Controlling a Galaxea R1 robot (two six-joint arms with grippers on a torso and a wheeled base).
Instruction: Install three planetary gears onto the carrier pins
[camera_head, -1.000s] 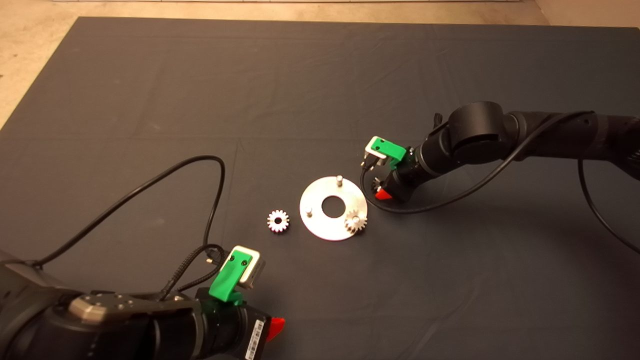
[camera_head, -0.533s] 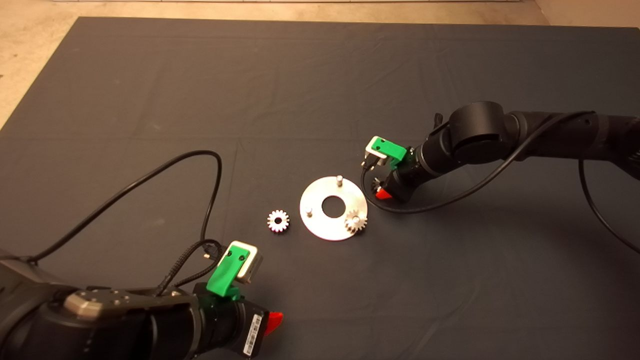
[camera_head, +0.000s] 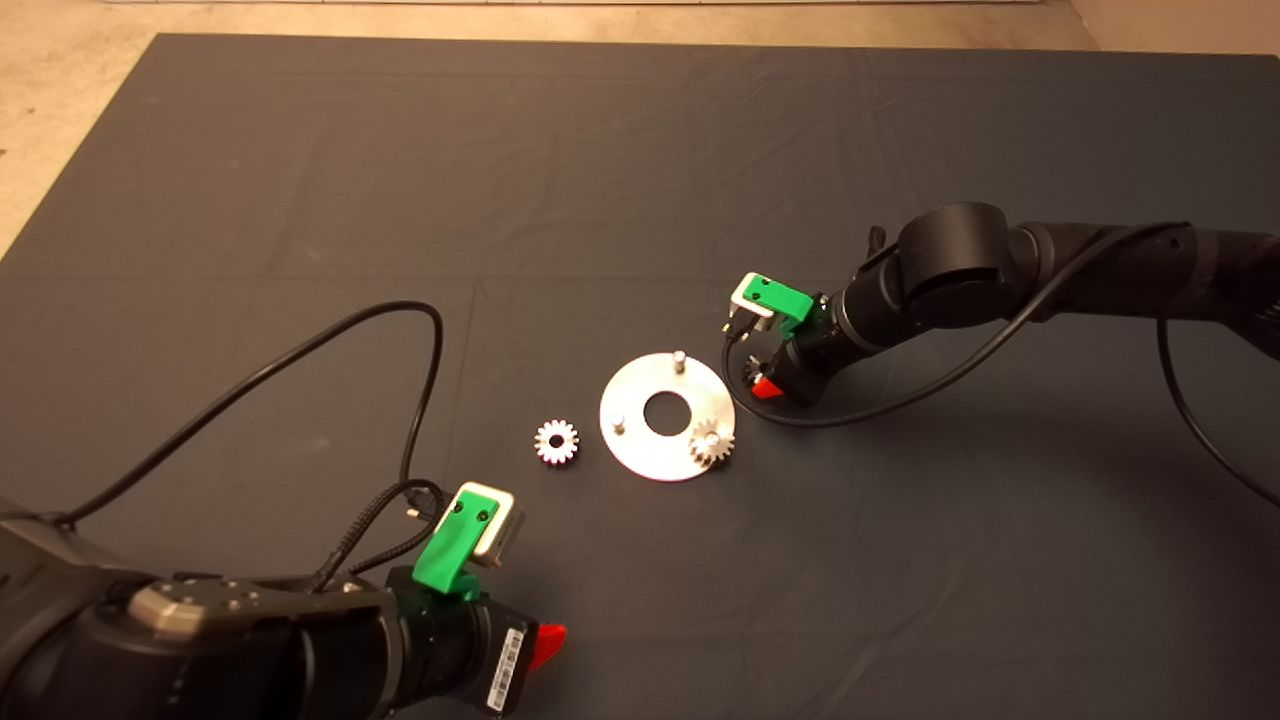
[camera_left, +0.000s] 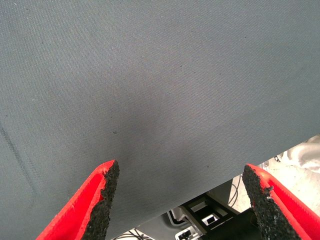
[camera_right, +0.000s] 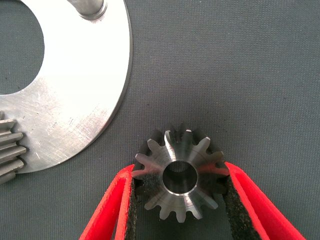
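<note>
Pinching a small silvery toothed steel gear (camera_right: 180, 177) w/ my right gripper (camera_right: 179, 210), on the mat beside the shiny round carrier disc (camera_head: 664, 415). Feels dense, rigid, slick; I'd grip across teeth. Left gripper (camera_left: 182, 200) open, parked.

In the head view the right arm (camera_head: 960, 280) partly hides the third gear (camera_right: 179, 172); the disc (camera_right: 75, 90) is cut off at the wrist picture's edge.

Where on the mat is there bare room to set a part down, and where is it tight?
Bare: the mat's far half, and the near strip right of the left gripper. Crowded: the middle, where a loose gear, the disc and the right gripper, shut on a gear, sit close.
</note>
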